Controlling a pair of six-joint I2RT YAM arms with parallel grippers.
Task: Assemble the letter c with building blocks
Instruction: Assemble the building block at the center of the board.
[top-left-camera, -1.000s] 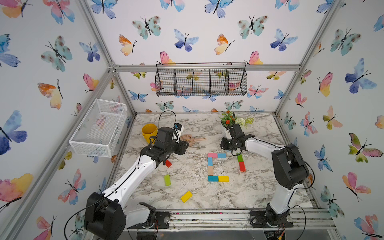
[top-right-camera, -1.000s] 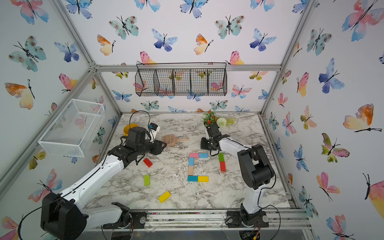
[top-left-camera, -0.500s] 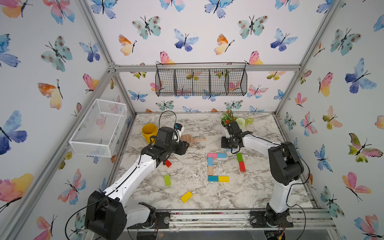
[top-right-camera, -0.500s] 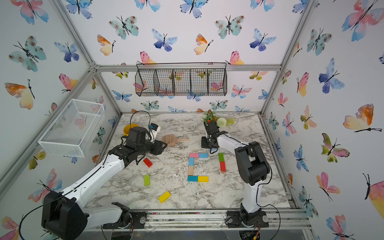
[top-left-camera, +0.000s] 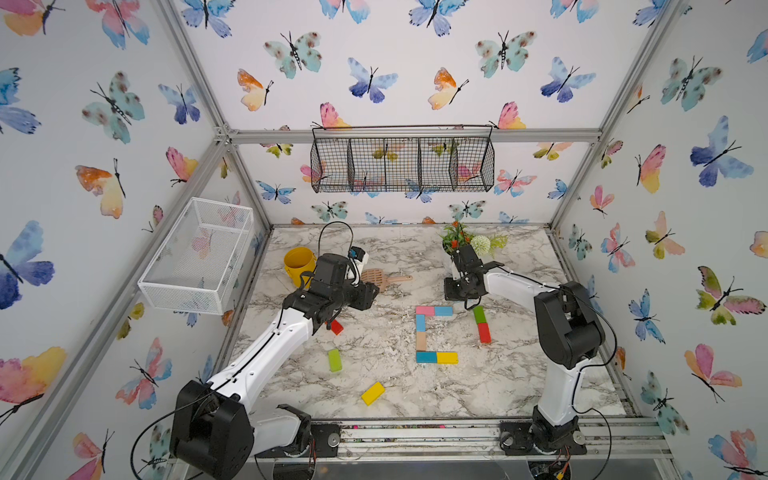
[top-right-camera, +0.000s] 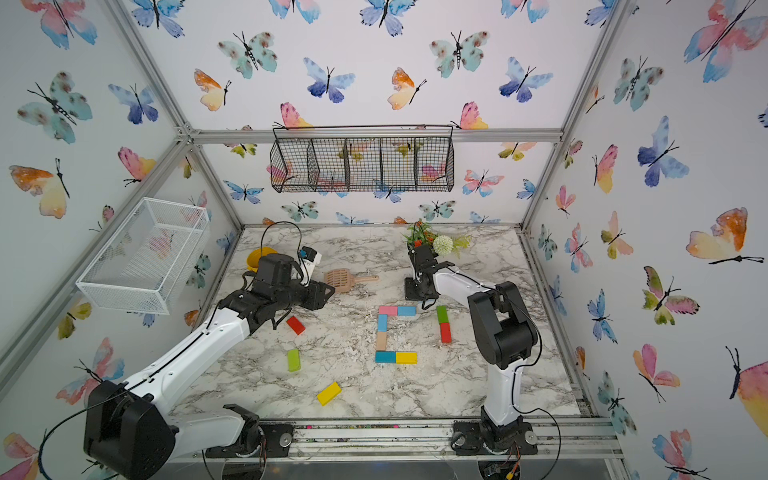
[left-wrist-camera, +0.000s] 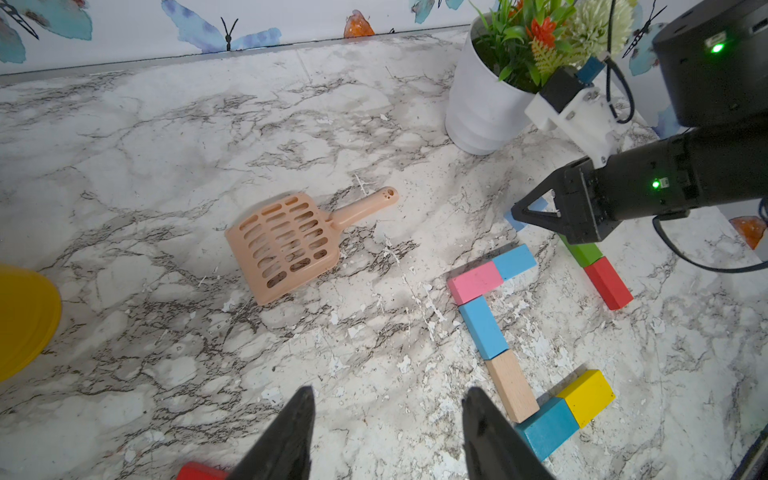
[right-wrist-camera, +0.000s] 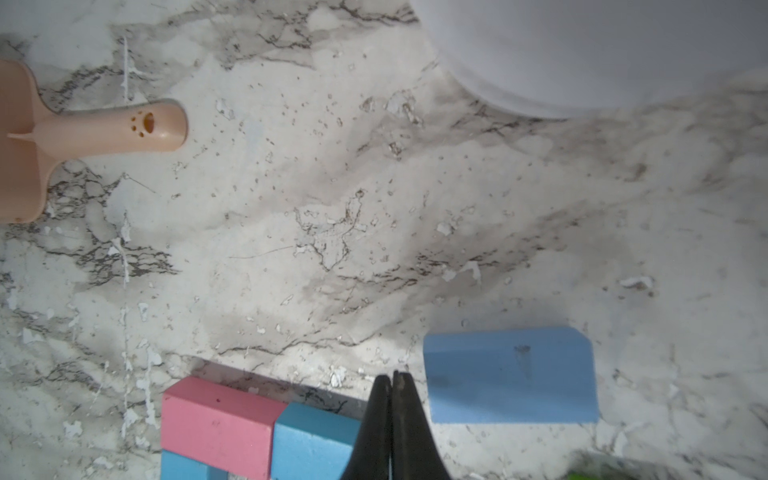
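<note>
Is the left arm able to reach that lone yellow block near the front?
Probably yes: the lone yellow block lies on bare tabletop, nothing around it, and the left gripper is open and empty.

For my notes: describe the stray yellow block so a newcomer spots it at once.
Start at the front edge of the marble table, by the base rail. The stray yellow block lies nearest that edge, alone and askew, past the lime-green block. The other yellow block squarely ends the block letter's bottom row.
</note>
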